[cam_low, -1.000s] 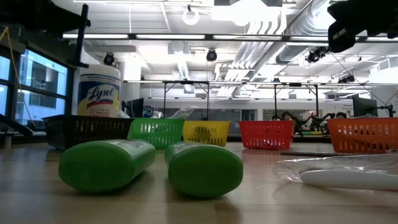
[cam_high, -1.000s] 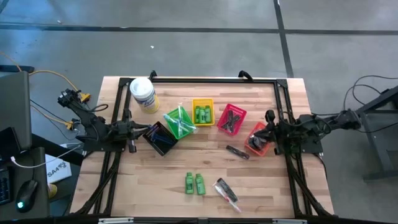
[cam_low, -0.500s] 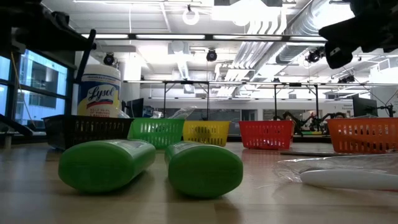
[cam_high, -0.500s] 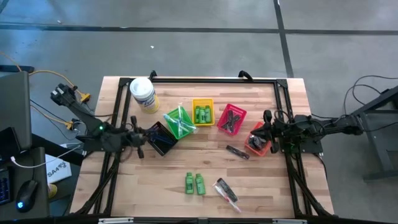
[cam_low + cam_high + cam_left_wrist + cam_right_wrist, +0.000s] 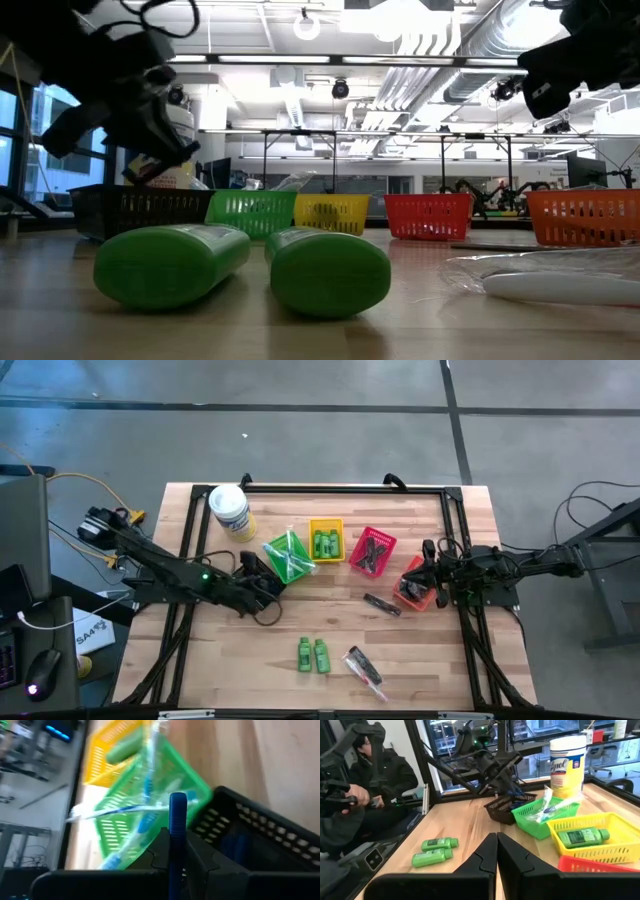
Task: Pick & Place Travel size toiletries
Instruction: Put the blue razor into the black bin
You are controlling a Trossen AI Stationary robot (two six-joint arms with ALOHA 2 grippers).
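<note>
My left gripper (image 5: 266, 581) hangs over the black basket (image 5: 260, 835), shut on a slim blue-handled razor (image 5: 177, 820). Beside that basket stand a green basket (image 5: 290, 555) of clear-wrapped items, a yellow basket (image 5: 326, 540) with green bottles and a red basket (image 5: 372, 552) with black combs. Two green bottles (image 5: 312, 654), a clear packet (image 5: 365, 667) and a dark packed item (image 5: 382, 604) lie flat on the wood. My right gripper (image 5: 425, 573) waits shut and empty above the orange basket (image 5: 412, 590). My left gripper pinches the razor's blue handle (image 5: 177, 851) between its two fingers. The handle runs along the fingers and sticks out past their tips. The fingers slant down from the table's left side. The razor is clear of the black basket below it.
A white Lysol tub (image 5: 230, 512) stands at the far left corner. A black frame (image 5: 340, 488) runs round the table's far and side edges. Bare wood lies between the baskets and the near edge. A person (image 5: 370, 775) sits beyond the table in the right wrist view.
My left gripper has moved a little to the right, from beside the black basket to over it. It has sunk, tipped downward and rolled, staying shut.
</note>
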